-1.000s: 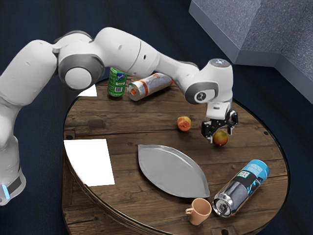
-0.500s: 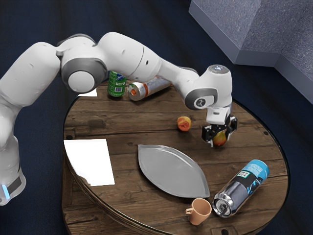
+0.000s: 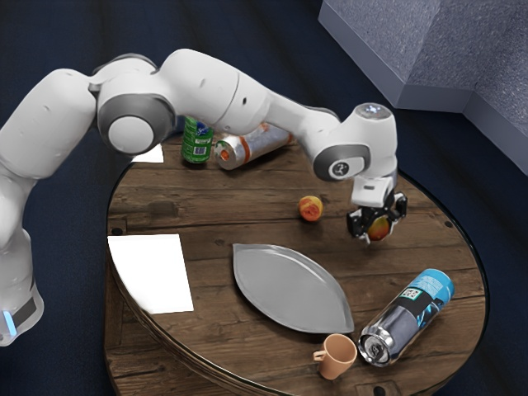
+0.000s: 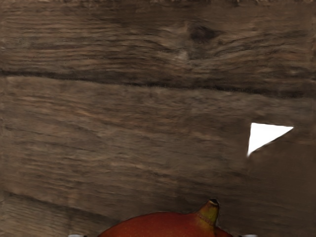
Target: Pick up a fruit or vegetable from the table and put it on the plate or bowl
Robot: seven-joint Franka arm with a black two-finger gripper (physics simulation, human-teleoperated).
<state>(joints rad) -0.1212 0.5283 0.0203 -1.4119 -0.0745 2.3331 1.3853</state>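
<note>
On the round wooden tabletop [image 3: 247, 194], the claw [image 3: 378, 228] pinches a red stemmed fruit [image 4: 168, 226], near the grey leaf-shaped plate [image 3: 289, 285].

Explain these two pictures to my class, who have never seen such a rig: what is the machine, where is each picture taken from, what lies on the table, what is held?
The white machine is a robot arm with a black two-finger gripper. One picture looks on from the side; the other from a camera on its hand. On the wooden table are a silver plate, a tan cup, a green can, a blue can, a silver can, white paper and an orange fruit. The gripper is shut on a red fruit.
</note>
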